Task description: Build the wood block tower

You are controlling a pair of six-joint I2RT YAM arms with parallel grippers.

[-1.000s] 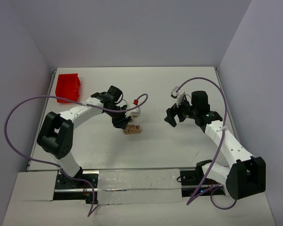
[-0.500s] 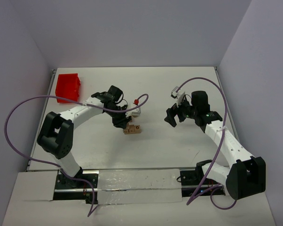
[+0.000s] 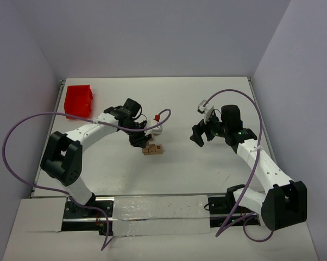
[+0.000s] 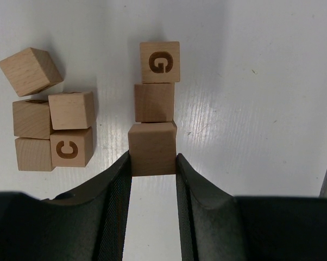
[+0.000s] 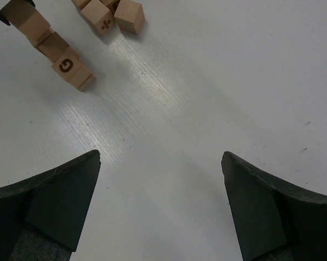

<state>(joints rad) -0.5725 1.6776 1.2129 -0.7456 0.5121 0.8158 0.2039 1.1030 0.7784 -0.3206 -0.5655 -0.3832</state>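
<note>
- The held cube is pinched by the left claw, touching the middle cube, with the G cube beyond; the right claw is spread, empty, well apart.
- All three could be knocked onto the loose cubes beside them by a skewed release.

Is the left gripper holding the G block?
No, the left gripper is shut on a plain block; the G block lies two blocks beyond it.
</note>
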